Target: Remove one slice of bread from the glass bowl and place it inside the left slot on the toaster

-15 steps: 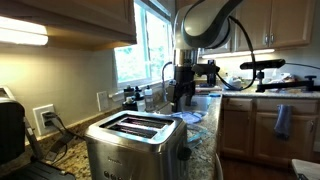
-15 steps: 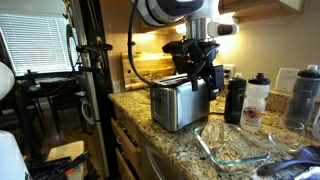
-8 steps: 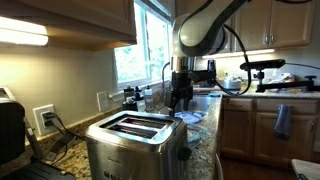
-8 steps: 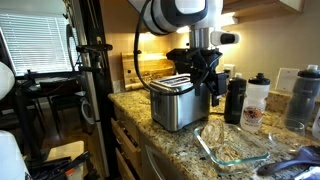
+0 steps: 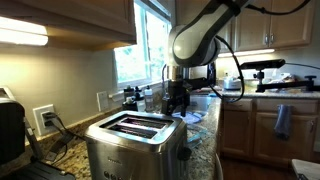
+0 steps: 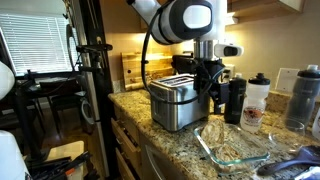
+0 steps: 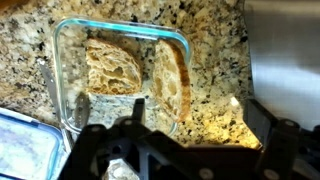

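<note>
The glass bowl (image 7: 70, 85) sits on the granite counter and holds two slices of bread: one lying flat (image 7: 110, 67) and one leaning on its edge (image 7: 170, 75). The bowl also shows in an exterior view (image 6: 236, 147), in front of the toaster. The stainless toaster (image 6: 178, 106) stands next to it, with two dark slots on top (image 5: 132, 125); its side fills the right of the wrist view (image 7: 285, 50). My gripper (image 7: 190, 105) is open and empty. It (image 6: 214, 88) hangs above the counter at the bowl's right rim, between bowl and toaster.
A black bottle (image 6: 235, 100) and two clear bottles (image 6: 257, 100) stand behind the bowl. A blue-lidded container (image 7: 20, 145) lies next to the bowl. A wooden board (image 6: 135, 68) leans behind the toaster. The counter edge runs in front.
The arm has lowered the open gripper toward the bowl. Nothing was taken hold of.
</note>
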`<move>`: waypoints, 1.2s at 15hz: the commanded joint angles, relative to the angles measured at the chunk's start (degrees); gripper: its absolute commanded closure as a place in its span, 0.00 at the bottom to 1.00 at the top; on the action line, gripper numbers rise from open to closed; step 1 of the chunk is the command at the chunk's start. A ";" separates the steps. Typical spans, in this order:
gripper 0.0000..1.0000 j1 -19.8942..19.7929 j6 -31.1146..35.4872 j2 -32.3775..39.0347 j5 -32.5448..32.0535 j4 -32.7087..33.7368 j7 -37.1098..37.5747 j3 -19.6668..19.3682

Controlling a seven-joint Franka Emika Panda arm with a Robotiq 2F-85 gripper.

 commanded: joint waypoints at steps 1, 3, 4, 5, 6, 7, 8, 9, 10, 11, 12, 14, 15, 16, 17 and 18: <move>0.00 0.05 1.31 1.93 -0.30 1.14 1.89 0.08; 0.00 0.07 1.39 2.78 -0.20 1.62 1.98 0.03; 0.00 0.08 1.46 3.15 -0.17 1.77 2.05 0.00; 0.00 0.08 1.46 3.54 -0.08 1.98 2.07 -0.02; 0.00 0.08 1.47 3.86 -0.04 2.10 2.13 -0.04; 0.00 0.06 1.52 4.18 0.02 2.19 2.18 -0.08; 0.00 0.05 1.49 4.45 0.08 2.33 2.28 -0.11; 0.00 0.04 1.47 4.66 0.12 2.42 2.38 -0.14; 0.00 0.01 1.52 4.95 0.18 2.46 2.52 -0.18; 0.00 0.01 1.47 5.19 0.20 2.50 2.71 -0.21; 0.00 -0.01 1.46 5.34 0.25 2.47 2.85 -0.23; 0.00 -0.03 1.42 5.66 0.23 2.47 3.17 -0.31; 0.00 -0.04 1.41 5.83 0.22 2.49 3.33 -0.35; 0.00 -0.04 1.39 6.06 0.21 2.55 3.49 -0.39; 0.00 -0.04 1.36 6.29 0.18 2.62 3.57 -0.43; 0.00 -0.03 1.34 6.51 0.17 2.71 3.63 -0.46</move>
